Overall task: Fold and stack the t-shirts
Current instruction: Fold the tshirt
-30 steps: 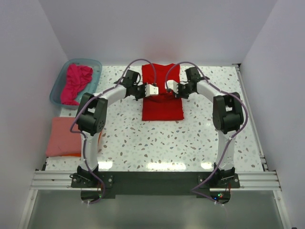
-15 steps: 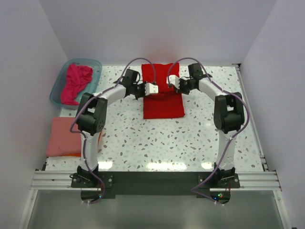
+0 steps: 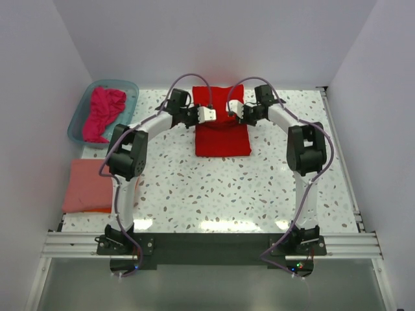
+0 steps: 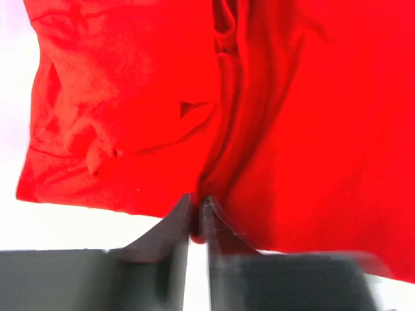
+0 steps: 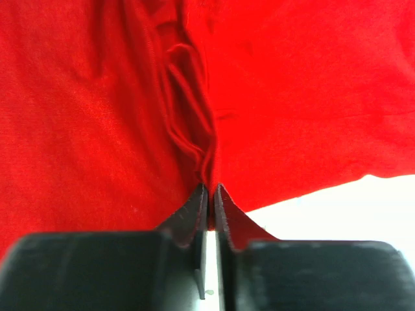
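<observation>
A bright red t-shirt lies partly folded at the table's far middle, its near part a flat rectangle. My left gripper holds it at the left side and my right gripper at the right, both above the shirt's far half. In the left wrist view the left gripper is shut on a gathered fold of the red t-shirt. The right gripper likewise pinches a bunched ridge of the red t-shirt. A magenta-pink t-shirt lies crumpled in the tub. A folded salmon-pink t-shirt sits at the left edge.
The translucent teal tub stands at the far left corner. White walls close in the table on the left, back and right. Speckled tabletop lies between the red t-shirt and the arm bases.
Both grippers have moved toward the far wall with the red cloth pinched in them, drawing the shirt's upper part back. The folded near part has shifted slightly farther.
</observation>
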Motion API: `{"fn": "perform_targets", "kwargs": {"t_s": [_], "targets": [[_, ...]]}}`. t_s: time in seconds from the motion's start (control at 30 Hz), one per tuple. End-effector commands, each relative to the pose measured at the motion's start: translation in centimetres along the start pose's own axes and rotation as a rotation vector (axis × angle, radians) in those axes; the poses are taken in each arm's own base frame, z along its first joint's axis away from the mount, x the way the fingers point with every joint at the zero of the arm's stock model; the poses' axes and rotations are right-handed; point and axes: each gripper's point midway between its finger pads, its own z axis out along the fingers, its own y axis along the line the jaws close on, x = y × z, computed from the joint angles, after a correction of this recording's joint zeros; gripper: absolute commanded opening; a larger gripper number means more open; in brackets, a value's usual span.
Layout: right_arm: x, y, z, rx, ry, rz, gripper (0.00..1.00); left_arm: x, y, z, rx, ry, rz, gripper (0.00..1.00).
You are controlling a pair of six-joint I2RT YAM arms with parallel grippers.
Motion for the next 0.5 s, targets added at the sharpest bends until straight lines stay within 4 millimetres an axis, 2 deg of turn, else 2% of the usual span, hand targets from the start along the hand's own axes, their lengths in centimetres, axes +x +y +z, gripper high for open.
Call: {"fn": "perform_targets", "kwargs": {"t_s": [0.0, 0.07, 0.1, 0.17, 0.27, 0.3, 0.33, 0.37, 0.4, 0.43, 0.47], "targets": [[-0.5, -2.5, 0.2, 0.057, -0.031, -0.033, 0.19, 0.4, 2.7, 0.5, -0.073, 0.007, -0.003, 0.25], [-0.7, -3.2, 0.0, 0.074, -0.024, -0.022, 0.46, 0.5, 3.5, 0.6, -0.106, 0.024, -0.019, 0.36], [-0.5, -3.7, -0.2, 0.094, -0.006, -0.022, 0.52, 0.9, 3.8, 0.5, -0.117, 0.034, -0.031, 0.41], [-0.7, -4.7, -1.0, 0.137, 0.006, -0.017, 0.61, 1.1, 4.6, 0.1, -0.152, 0.040, -0.072, 0.47], [-1.2, -6.0, -3.3, 0.176, 0.015, 0.015, 0.62, 0.8, 6.1, -1.5, -0.211, 0.028, -0.148, 0.54], [-1.1, -5.5, -3.9, 0.156, 0.025, 0.035, 0.62, 0.5, 7.0, -2.9, -0.238, 0.017, -0.170, 0.56], [-1.0, -5.0, -4.5, 0.140, 0.023, 0.052, 0.62, 0.2, 7.0, -3.5, -0.243, 0.003, -0.210, 0.57], [-1.8, -4.8, -6.0, 0.135, 0.014, 0.038, 0.61, 0.2, 6.0, -3.9, -0.215, -0.015, -0.228, 0.57], [-1.8, -3.2, -6.6, 0.085, 0.018, 0.055, 0.61, -1.0, 6.2, -5.6, -0.222, -0.043, -0.223, 0.58], [-1.8, -1.5, -6.7, 0.037, 0.010, 0.060, 0.60, -1.4, 5.4, -6.2, -0.201, -0.059, -0.212, 0.58], [-2.4, 0.0, -8.1, -0.009, 0.008, 0.038, 0.58, -2.4, 3.2, -7.0, -0.144, -0.094, -0.203, 0.59]]}}
